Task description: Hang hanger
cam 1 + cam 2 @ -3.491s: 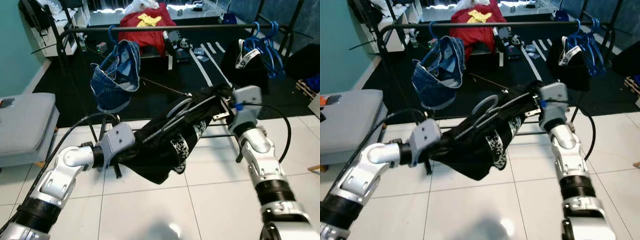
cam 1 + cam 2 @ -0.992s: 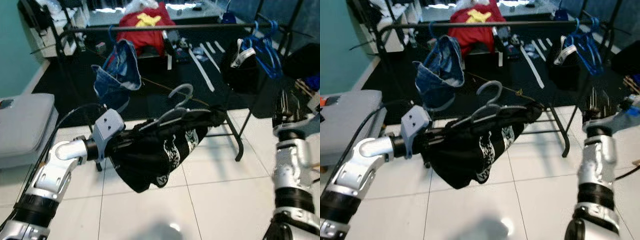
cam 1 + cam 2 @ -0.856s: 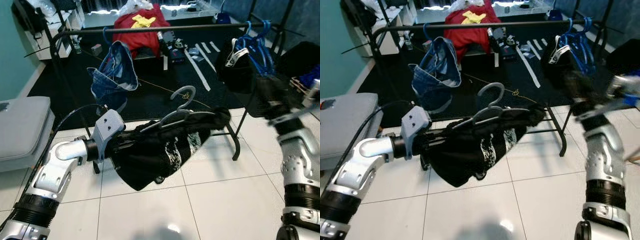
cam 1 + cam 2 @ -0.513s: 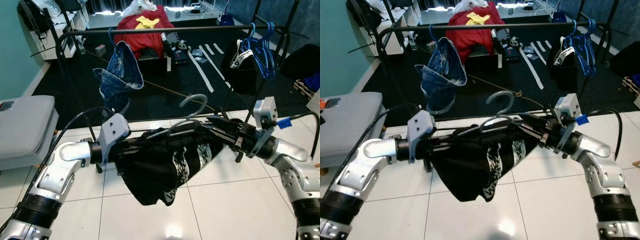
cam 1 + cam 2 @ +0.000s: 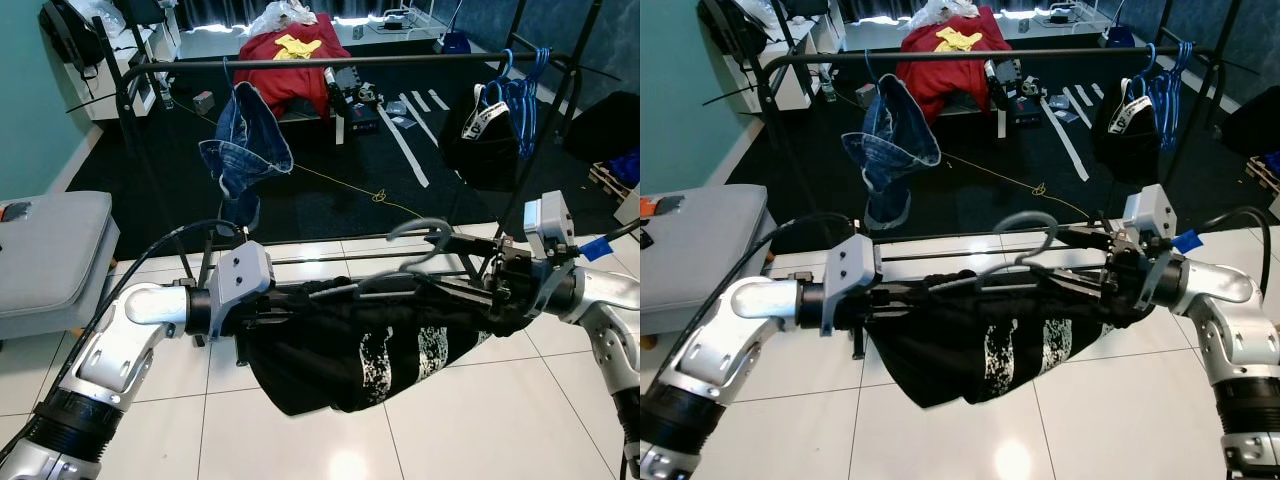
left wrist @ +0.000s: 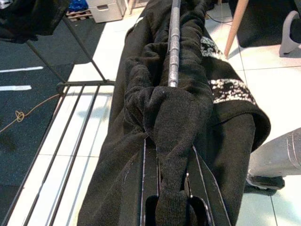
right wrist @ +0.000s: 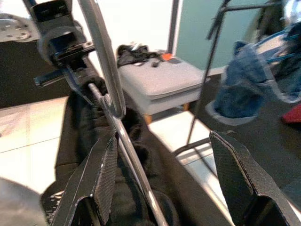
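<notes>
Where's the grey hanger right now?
In the head views the grey hanger is mid-frame, low in front of the clothes rack, carrying the black garment and spanning between the left gripper and right gripper.

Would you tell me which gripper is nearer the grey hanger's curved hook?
Right. The right gripper sits just beside the hook; the left gripper clamps the black garment's far end.

White tiled floor (image 5: pixel 330 440) meets dark carpet (image 5: pixel 320 190) (teal wall (image 5: pixel 25 110) beside a grey seat (image 5: pixel 45 250)).
</notes>
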`<state>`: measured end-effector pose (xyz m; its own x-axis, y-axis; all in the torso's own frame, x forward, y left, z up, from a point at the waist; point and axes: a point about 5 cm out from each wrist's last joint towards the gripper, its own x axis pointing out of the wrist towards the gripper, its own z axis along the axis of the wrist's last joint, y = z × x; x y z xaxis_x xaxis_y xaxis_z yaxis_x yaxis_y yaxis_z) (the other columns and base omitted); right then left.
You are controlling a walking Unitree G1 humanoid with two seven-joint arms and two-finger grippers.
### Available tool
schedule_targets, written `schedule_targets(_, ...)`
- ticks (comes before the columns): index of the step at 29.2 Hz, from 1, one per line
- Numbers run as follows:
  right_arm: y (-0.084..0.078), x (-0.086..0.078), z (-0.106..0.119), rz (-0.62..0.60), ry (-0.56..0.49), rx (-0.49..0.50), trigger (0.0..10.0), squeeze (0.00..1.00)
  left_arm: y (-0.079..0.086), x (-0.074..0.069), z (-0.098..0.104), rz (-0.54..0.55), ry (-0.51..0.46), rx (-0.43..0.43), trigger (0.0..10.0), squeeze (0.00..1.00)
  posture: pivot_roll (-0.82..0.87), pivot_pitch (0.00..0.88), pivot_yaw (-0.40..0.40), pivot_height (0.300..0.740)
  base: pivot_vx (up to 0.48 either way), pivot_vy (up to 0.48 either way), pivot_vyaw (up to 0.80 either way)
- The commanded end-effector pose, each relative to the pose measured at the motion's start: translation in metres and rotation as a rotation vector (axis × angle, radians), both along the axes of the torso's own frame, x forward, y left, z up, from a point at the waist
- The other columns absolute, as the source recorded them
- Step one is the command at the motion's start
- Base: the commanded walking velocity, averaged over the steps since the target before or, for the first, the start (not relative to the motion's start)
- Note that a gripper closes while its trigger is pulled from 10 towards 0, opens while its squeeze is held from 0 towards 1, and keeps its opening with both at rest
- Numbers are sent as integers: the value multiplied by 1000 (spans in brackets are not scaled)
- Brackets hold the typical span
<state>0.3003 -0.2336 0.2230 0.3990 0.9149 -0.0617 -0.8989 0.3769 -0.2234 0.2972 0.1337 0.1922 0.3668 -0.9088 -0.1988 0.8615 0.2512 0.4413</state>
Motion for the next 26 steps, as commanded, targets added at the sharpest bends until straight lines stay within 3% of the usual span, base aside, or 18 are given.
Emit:
schedule_targets(1,7,0,-1,41,11,-15,10000,0,-3,-5,3,-38,-23,11,0,0,42,68,37,740,0,0,0)
schedule_targets(10,21,0,-11,127,72,-37,10000,0,-11,-6,5,-77,-19,13,0,0,48,72,33,740,0,0,0)
schedule_targets(11,22,-1,-12,134,81,-40,9098,0,-11,-6,5,-79,-19,15,0,0,48,73,35,740,0,0,0)
schedule_targets(12,22,-1,-12,134,81,-40,9098,0,-11,-6,5,-79,-19,15,0,0,48,73,35,740,0,0,0)
schedule_targets(13,23,-1,-14,142,90,-43,7373,0,-11,-6,5,-81,-18,16,0,0,48,73,35,740,0,0,0)
schedule_targets(14,23,-1,-15,149,100,-48,3059,0,-11,-6,6,-83,-18,19,0,0,48,74,37,740,0,0,0)
schedule_targets(18,24,-1,-15,153,105,-52,2549,0,-11,-6,6,-85,-18,20,0,0,48,74,37,740,0,0,0)
schedule_targets(19,24,-1,-15,155,111,-55,0,0,-11,-6,6,-86,-18,21,0,0,49,76,38,740,0,0,0)
schedule_targets(26,25,-2,-18,171,140,-73,0,0,-11,-4,7,-86,-20,24,0,0,48,77,40,740,0,0,0)
